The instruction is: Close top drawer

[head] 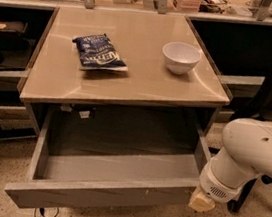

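top drawer (98,196) stood pulled well out beneath the tabletop (139,88), toward 6 o'clock, its box empty as far as seen; closing not yet done. gripper (202,202) sat at about 4 o'clock, at the right end of the drawer front, apparently touching it. judged reason: from there a push toward 12 o'clock would slide the box in. grip state: could not tell. arm (251,152) extended from the 3 o'clock edge, white forearm bent down, wrist angled toward 8 o'clock. chip bag (99,52) and bowl (181,57) rested on top, outside the drawer's path.
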